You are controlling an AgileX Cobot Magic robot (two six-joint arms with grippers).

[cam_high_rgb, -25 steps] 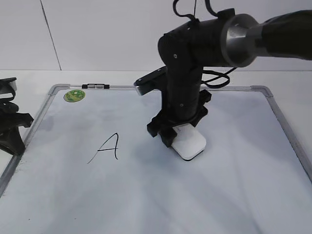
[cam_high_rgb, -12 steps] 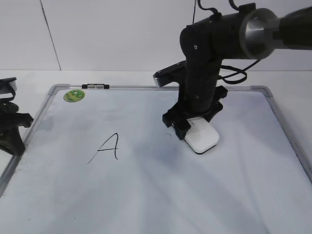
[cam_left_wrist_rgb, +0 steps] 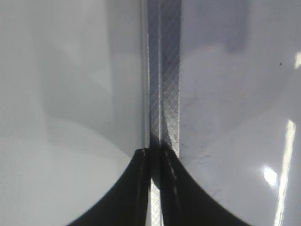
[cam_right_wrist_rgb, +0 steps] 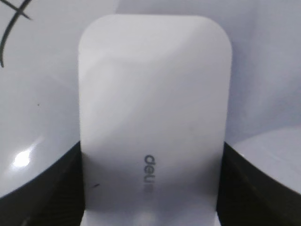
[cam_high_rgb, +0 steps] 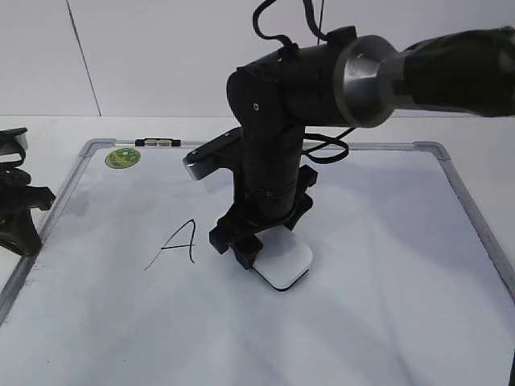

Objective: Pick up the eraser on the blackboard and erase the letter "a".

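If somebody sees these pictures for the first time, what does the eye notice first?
First, the large black right arm, whose end effector holds the white eraser pressed on the middle of the whiteboard. Next, the black uppercase "A", just left of the eraser. A round green sticker sits at the board's far left corner.

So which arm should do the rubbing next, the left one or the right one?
The right one. Its pincer already grips the eraser on the blackboard, near the capital A. The left pincer sits empty over the board's frame, far off.
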